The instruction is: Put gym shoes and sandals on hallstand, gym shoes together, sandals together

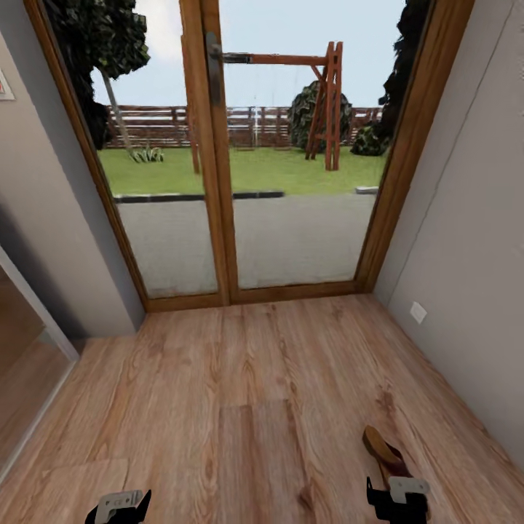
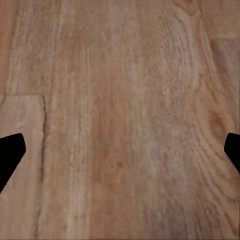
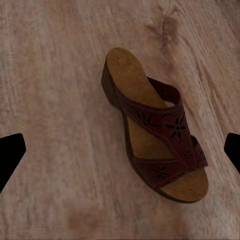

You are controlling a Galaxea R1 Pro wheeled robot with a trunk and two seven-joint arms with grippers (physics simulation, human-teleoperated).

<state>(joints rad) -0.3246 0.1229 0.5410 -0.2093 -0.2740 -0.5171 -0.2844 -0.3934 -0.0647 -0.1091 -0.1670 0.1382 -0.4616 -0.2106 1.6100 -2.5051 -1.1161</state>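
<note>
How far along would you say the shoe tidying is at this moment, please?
Nothing looks done yet. One sandal lies on the corridor floor, with the open right end effector above it, not gripping. The left end effector is open over bare planks. Lifting and racking remain.

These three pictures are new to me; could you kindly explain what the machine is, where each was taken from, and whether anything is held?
It is a simulated wheeled robot with two arms. The head camera looks down a corridor towards a glazed wooden door with a garden beyond. At the bottom edge are the left pincer and right pincer. The other two pictures come from cameras on each wrist, looking down. The left wrist sees bare wood-plank floor. The right wrist sees a dark-brown sandal lying on the floor, between the open black fingertips. Both pincers are open, and nothing is held.
</note>
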